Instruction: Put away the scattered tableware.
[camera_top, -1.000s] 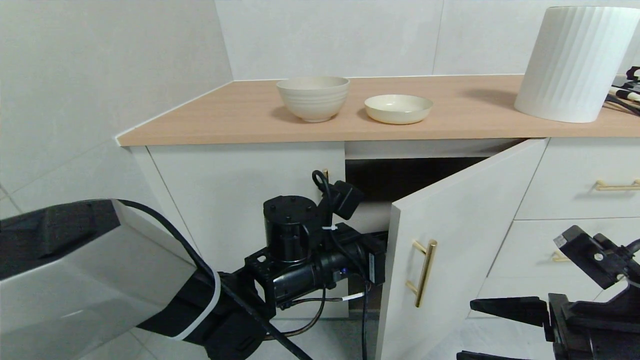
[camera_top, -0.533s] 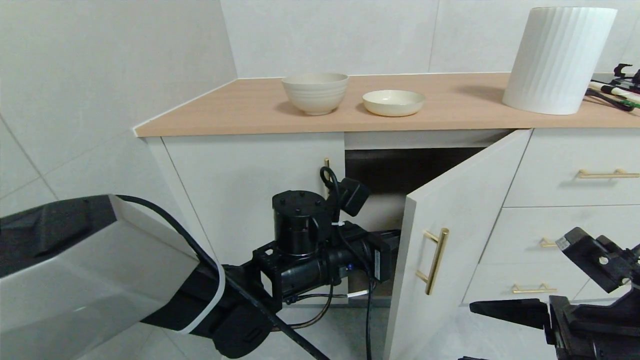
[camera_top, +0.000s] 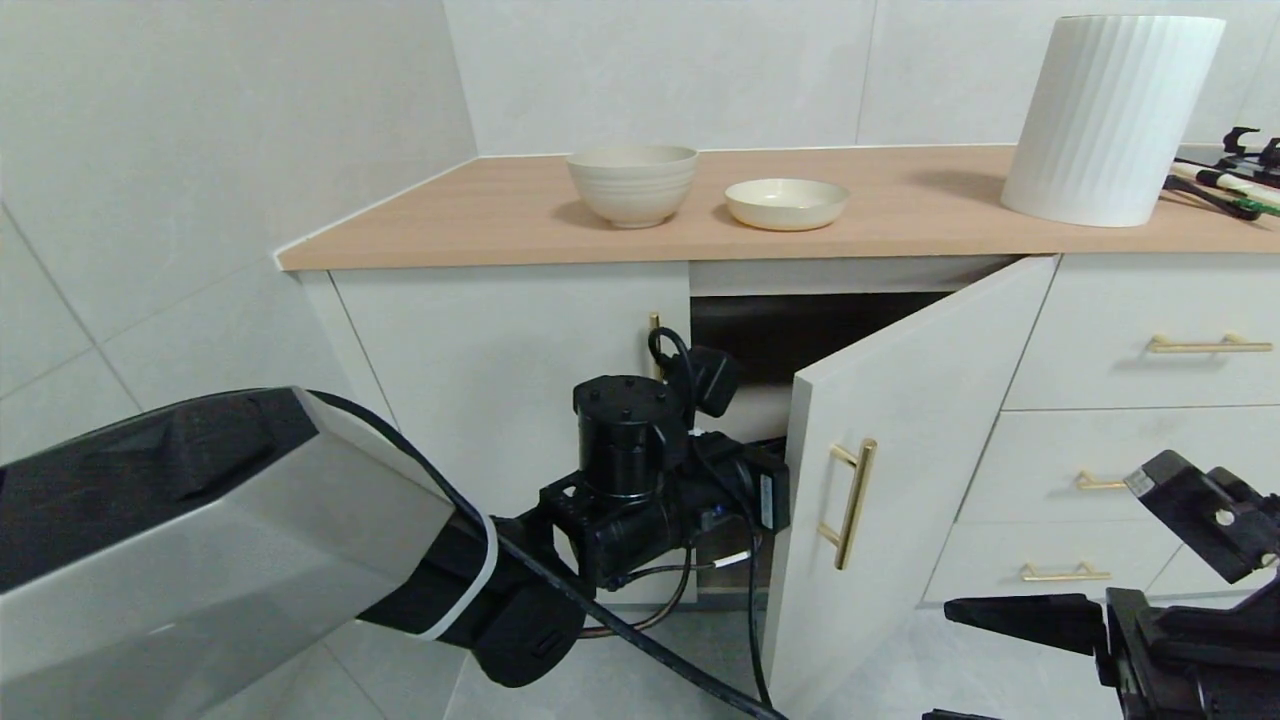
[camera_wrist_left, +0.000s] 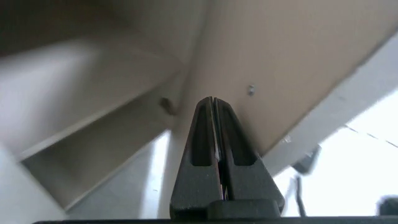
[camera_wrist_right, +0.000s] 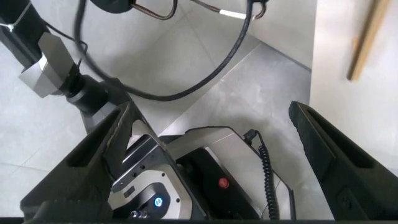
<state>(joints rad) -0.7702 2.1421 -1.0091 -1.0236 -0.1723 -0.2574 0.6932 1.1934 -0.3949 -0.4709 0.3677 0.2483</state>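
Observation:
A cream ribbed bowl (camera_top: 632, 183) and a shallow cream dish (camera_top: 786, 203) stand side by side on the wooden counter (camera_top: 480, 225). Below them a white cabinet door (camera_top: 900, 430) with a gold handle (camera_top: 848, 503) hangs partly open. My left arm's wrist (camera_top: 645, 480) reaches into the gap behind that door's free edge, which hides the fingers. In the left wrist view the left gripper (camera_wrist_left: 212, 106) is shut on nothing, its tip close to a pale panel. My right gripper (camera_top: 940, 660) hangs low in front of the drawers, open and holding nothing, its fingers (camera_wrist_right: 118, 149) wide apart over the floor.
A tall white ribbed cylinder (camera_top: 1110, 115) stands on the counter at the right, with some utensils (camera_top: 1220, 185) behind it. Drawers with gold handles (camera_top: 1205, 345) are to the right of the open door. A tiled wall closes off the left side.
The head camera has shifted, so the counter now sits farther off and higher. My left arm has pushed forward toward the cabinet opening. The right gripper has moved a little.

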